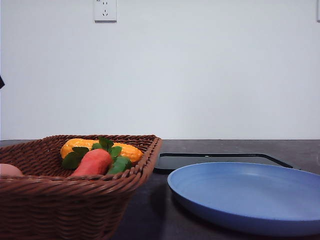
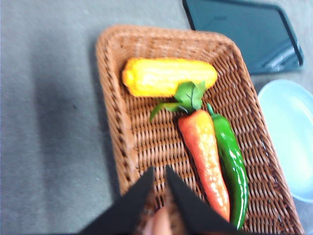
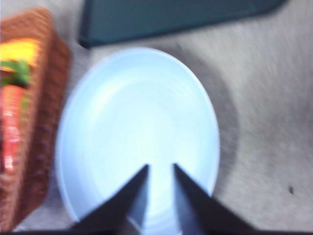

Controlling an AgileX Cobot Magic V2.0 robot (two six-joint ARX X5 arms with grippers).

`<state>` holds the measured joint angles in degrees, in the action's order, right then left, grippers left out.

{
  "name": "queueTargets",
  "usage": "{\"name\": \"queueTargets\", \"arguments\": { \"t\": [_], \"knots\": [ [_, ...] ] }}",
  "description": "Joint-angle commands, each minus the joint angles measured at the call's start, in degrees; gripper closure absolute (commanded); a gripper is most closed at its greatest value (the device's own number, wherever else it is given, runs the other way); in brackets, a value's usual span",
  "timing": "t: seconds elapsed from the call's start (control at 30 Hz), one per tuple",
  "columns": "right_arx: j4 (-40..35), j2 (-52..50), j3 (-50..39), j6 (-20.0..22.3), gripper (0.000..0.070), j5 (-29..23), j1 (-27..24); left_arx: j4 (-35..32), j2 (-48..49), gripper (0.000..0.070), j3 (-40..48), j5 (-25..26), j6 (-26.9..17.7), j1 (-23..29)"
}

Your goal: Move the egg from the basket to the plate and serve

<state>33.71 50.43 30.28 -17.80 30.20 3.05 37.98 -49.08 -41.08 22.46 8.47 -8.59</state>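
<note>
Roughly by size, biggest first —

Table: grey-brown top [image 2: 49,122] carrying everything here.

Basket: wicker basket [image 1: 75,200] on the robot's left, just beside the plate; it holds corn [image 2: 168,76], a carrot [image 2: 205,152], a green pepper [image 2: 232,166] and the egg.

Tray: black tray [image 1: 220,159] lying flat behind the plate, nothing on it.

Plate: blue plate [image 1: 250,195] on the right, bare; its rim sits close to the basket's side.

Egg: egg [image 1: 9,170] at the near-left end of the basket, apart from the vegetables. In the left wrist view it is a pinkish blur [image 2: 157,223] right at the fingertips.

Egg, handling: I judge it light, rigid and smooth, so apt to slip or roll, and perhaps fragile. Best taken across its short middle with a gentle squeeze, with the basket wall kept clear of the fingers.

Left claw: left gripper [image 2: 159,171] is over the basket's near end, fingers nearly together at the tips. The egg lies just below them; they merely hang above it and do not pinch it.

Right claw: right gripper [image 3: 160,169] hovers above the plate's near part, parted by a narrow gap, holding nothing and touching nothing.

Stage: the egg is not yet out of the basket.
</note>
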Motion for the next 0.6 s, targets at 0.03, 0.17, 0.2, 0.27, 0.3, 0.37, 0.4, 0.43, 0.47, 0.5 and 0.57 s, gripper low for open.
{"name": "queueTargets", "arguments": {
  "t": [0.03,0.17,0.2,0.27,0.3,0.37,0.4,0.43,0.47,0.5,0.57],
  "knots": [
    [-0.22,3.21,0.79,1.17,0.0493,-1.74,0.19,-0.31,-0.39,0.0478,-0.74,0.23,-0.92,-0.72],
    [-1.72,8.00,0.79,2.54,0.0493,-2.16,0.20,-0.30,-0.39,0.0380,-0.74,0.24,-0.68,-0.90],
    [-2.37,9.28,0.79,2.56,0.0493,-2.15,0.20,-0.33,-0.39,0.0377,-0.74,0.24,-0.68,-0.90],
    [-3.34,11.62,0.79,2.67,0.0493,-2.15,0.20,-0.34,-0.39,0.0377,-0.74,0.22,-0.68,-0.90],
    [-3.86,12.90,0.79,2.69,0.0493,-2.11,0.20,-0.33,-0.39,0.0377,-0.74,0.22,-0.68,-0.90],
    [-4.80,15.19,0.79,2.89,0.0494,-2.11,0.20,-0.33,-0.39,0.0377,-0.74,0.22,-0.68,-0.90],
    [-5.27,16.41,0.79,2.89,0.0494,-2.09,0.20,-0.33,-0.39,0.0377,-0.74,0.22,-0.68,-0.90],
    [-5.73,17.43,0.79,2.89,0.0494,-1.83,0.20,-0.33,-0.39,0.0377,-0.74,0.22,-0.68,-0.90],
    [-6.23,18.46,0.79,2.89,0.0494,-1.60,0.20,-0.32,-0.39,0.0377,-0.74,0.22,-0.68,-0.90],
    [-6.76,19.50,0.79,2.89,0.0494,-1.42,0.22,-0.31,-0.39,0.0377,-0.74,0.22,-0.68,-0.90],
    [-7.68,21.07,0.79,2.86,0.0498,-0.56,0.22,-0.31,-0.39,0.0377,-0.74,0.22,-0.68,-0.90]
  ]
}}
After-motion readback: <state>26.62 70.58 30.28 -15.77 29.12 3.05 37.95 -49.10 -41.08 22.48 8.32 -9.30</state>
